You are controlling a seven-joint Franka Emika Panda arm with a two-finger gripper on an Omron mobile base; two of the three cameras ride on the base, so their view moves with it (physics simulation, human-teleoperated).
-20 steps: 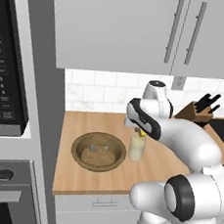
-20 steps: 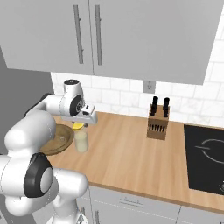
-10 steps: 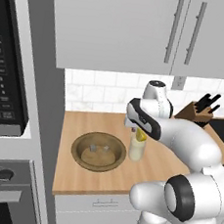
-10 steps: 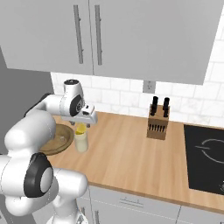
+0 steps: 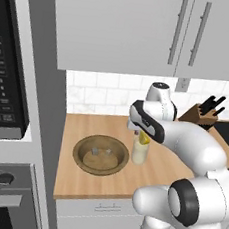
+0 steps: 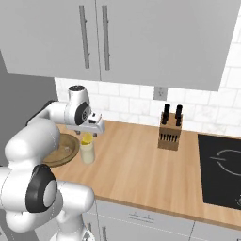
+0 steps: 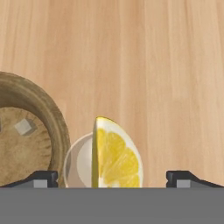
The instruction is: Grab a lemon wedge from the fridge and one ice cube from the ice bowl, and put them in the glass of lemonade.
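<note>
End effector (image 7: 112,179) spread wide, fingertips (image 7: 41,178) well apart, gripping nothing. Lemon wedge (image 7: 114,155) directly over the glass of lemonade (image 5: 140,150), at its rim, between the fingertips yet touching neither. Ice bowl (image 5: 101,154) just beside the glass on the wooden tabletop (image 6: 141,174), two pale cubes (image 7: 24,127) inside. Knife block (image 6: 170,132) well apart from the glass, toward the stovetop (image 6: 221,172).
</note>
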